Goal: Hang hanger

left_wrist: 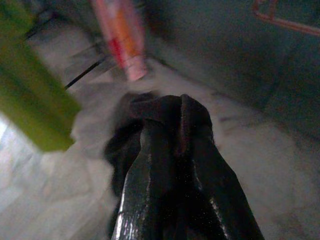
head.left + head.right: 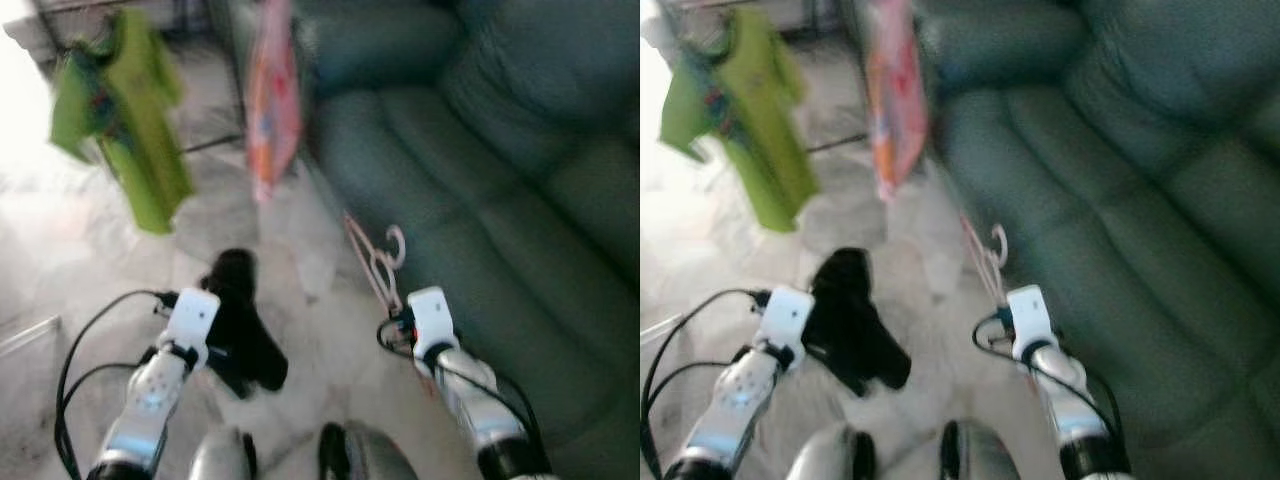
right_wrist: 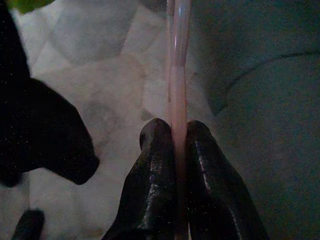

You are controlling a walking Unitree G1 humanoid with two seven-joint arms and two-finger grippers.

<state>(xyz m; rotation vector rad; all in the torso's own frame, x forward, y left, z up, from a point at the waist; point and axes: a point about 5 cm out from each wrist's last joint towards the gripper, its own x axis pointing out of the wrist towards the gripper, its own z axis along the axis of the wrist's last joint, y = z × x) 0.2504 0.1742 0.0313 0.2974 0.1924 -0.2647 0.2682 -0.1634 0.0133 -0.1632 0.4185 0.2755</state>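
The right gripper (image 3: 172,132) is clamped on a pale pink hanger (image 2: 378,262), its two black fingers (image 3: 152,165) pressed against either side of the thin plastic bar, which runs straight out from between them. In the head views the hanger rises ahead of the right wrist, with its hook at the top, held in the air over the strip of floor along the front edge of the dark green sofa (image 2: 500,180). The left gripper (image 1: 170,117) is closed on a piece of black cloth (image 2: 240,325), which bunches over its fingertips and hangs down in a dark fold above the pale marble floor (image 2: 60,270). Beyond the left arm, a bright green T-shirt (image 2: 125,110) hangs toward the far left corner of the floor, and a pink and orange garment (image 2: 272,95) hangs just beside the sofa's far end. Thin dark bars of what looks like a drying rack cross the floor between those two hanging pieces. The head views are blurred, so finer detail on the clothes cannot be made out.
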